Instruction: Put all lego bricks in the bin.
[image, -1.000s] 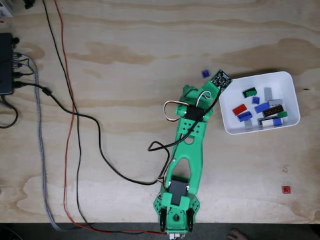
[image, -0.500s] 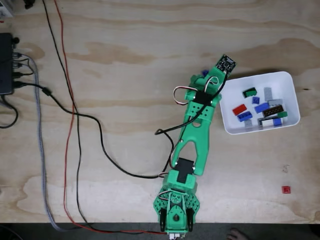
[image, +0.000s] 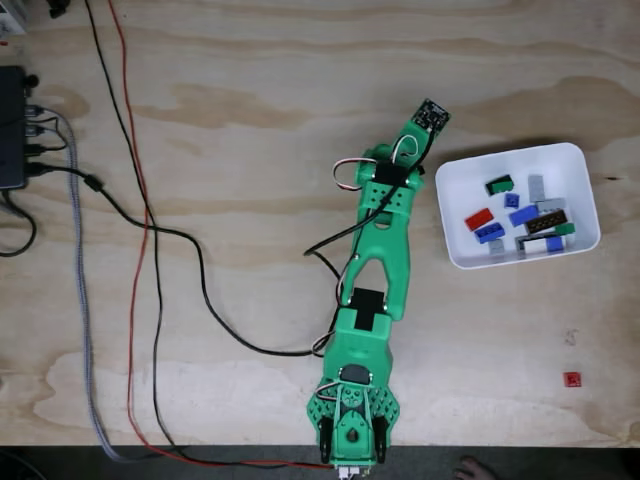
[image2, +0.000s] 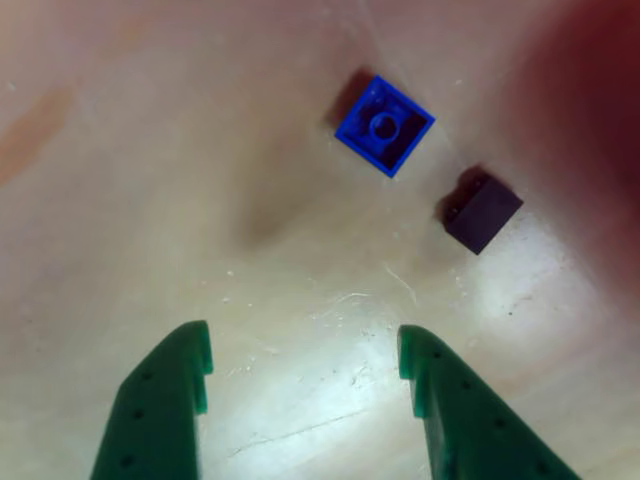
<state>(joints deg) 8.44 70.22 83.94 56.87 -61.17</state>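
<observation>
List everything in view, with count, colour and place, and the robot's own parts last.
Table: one, pale plywood, under everything.
Bin: one, white tray, at the right of the fixed view.
Bricks in the bin: roughly ten, blue, red, green, grey, black and white, piled at its middle and right.
Blue brick: one, on the table ahead of the jaws in the other view.
Dark brick: one, on the table just right of the blue one.
Red brick: one, on the table near the lower right corner of the fixed view.
Cables: several, black, red and grey braided, across the left of the table.
Black box: one, left edge.
Arm: one, green, reaching up from the bottom edge.
Gripper: one, green, jaws open and empty.
</observation>
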